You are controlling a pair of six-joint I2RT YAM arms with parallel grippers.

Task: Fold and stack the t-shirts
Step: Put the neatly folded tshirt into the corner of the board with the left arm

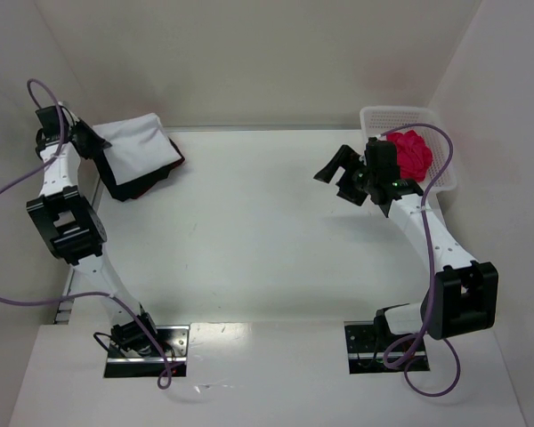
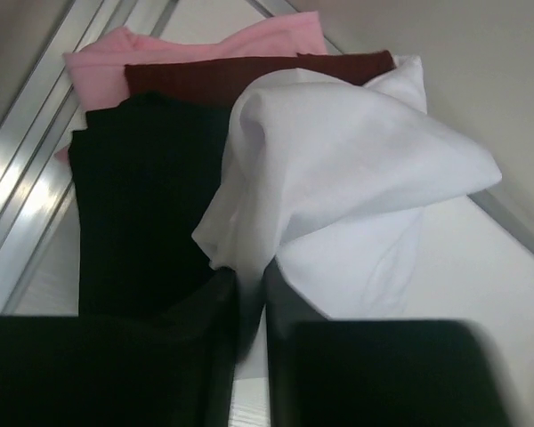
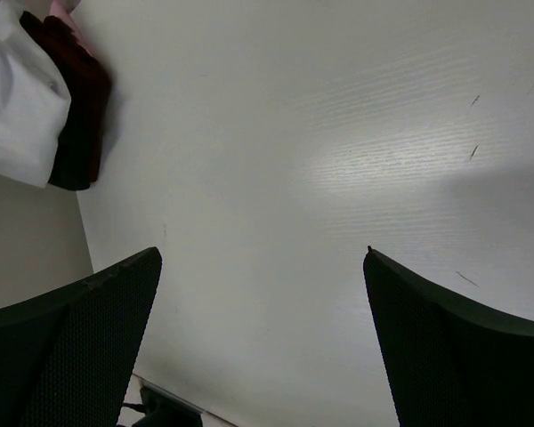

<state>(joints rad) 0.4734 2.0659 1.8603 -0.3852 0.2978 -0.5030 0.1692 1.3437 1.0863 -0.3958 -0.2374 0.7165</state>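
Note:
A stack of t-shirts lies at the table's far left corner. The white t-shirt [image 1: 138, 144] [image 2: 338, 160] is on top, folded roughly rectangular. Under it are the black t-shirt [image 2: 142, 196], the dark red t-shirt [image 2: 249, 76] and a pale pink cloth [image 2: 160, 49]. My left gripper [image 1: 93, 142] [image 2: 249, 283] is at the stack's left edge, its jaws nearly together with a fold of the white t-shirt between them. A bright pink-red t-shirt [image 1: 411, 151] sits crumpled in the basket. My right gripper [image 1: 338, 173] [image 3: 262, 253] hangs wide open over bare table, holding nothing.
The white lattice basket [image 1: 445, 173] stands at the far right against the wall. Walls close the table in at left, back and right. The right wrist view shows the stack's white top [image 3: 18, 98] far off at upper left.

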